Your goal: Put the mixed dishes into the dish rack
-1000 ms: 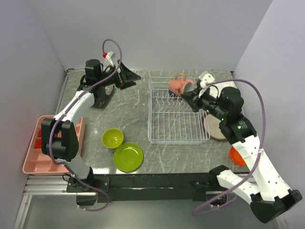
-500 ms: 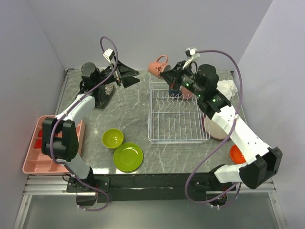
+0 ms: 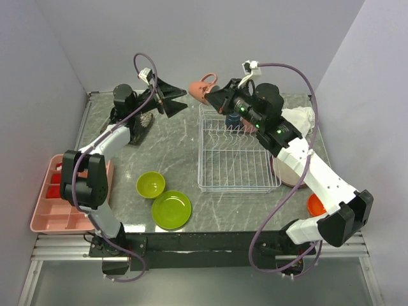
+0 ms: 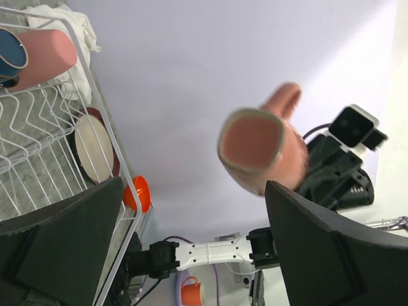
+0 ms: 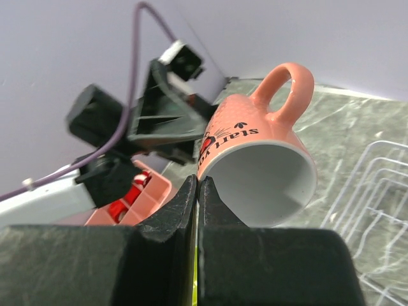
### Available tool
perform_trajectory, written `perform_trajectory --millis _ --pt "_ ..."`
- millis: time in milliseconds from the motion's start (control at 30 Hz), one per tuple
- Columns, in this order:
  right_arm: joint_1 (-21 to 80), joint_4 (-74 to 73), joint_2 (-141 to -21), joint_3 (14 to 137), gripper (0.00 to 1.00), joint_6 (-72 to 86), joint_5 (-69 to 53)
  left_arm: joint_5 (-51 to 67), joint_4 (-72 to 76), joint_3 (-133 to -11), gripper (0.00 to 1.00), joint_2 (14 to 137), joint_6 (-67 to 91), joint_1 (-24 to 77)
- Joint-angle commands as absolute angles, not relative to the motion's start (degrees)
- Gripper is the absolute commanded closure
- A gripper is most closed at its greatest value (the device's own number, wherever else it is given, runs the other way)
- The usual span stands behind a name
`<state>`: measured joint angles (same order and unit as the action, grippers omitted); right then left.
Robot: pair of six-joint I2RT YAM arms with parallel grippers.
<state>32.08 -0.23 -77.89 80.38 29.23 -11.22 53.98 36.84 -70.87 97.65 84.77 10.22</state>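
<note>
Salmon cup (image 3: 201,88) hangs in the air on its side, just off the far left corner of the dish rack (image 3: 237,167), handle up and mouth turned toward the right wrist camera; the right claw (image 5: 196,186) is pinched tight on its rim, carrying it; the left claw (image 3: 182,101) gapes wide open just beside the cup, whose base faces it, and holds nothing; a pink cup (image 4: 39,54) and a navy cup (image 4: 11,54) lie at the far end of the rack; on the table (image 3: 185,150) left of the rack sit a green bowl (image 3: 150,185) and a green plate (image 3: 171,210); right of it lie a brown plate (image 3: 287,173) and an orange bowl (image 3: 314,205).
</note>
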Motion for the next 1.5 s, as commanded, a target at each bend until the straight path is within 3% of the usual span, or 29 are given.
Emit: perform_trajectory --millis 0,600,967,1300,1467 --pt "33.40 3.17 -78.31 84.72 1.00 30.32 -9.84 53.70 40.61 -74.53 0.01 98.79 86.13 10.28" --pt "34.63 4.57 -82.18 85.25 1.00 33.22 -10.81 54.58 42.45 -74.26 0.06 97.38 88.15 11.34" --pt "34.89 6.59 -83.50 84.20 1.00 33.66 -11.07 55.90 45.53 -75.23 0.23 97.65 88.95 11.51" --pt "35.33 9.84 -84.99 85.95 1.00 36.82 -12.13 56.25 43.15 -75.85 0.18 97.91 89.38 11.51" --pt "35.33 9.68 -85.61 86.31 1.00 35.07 -11.78 56.43 44.30 -76.29 0.28 97.74 89.30 11.43"
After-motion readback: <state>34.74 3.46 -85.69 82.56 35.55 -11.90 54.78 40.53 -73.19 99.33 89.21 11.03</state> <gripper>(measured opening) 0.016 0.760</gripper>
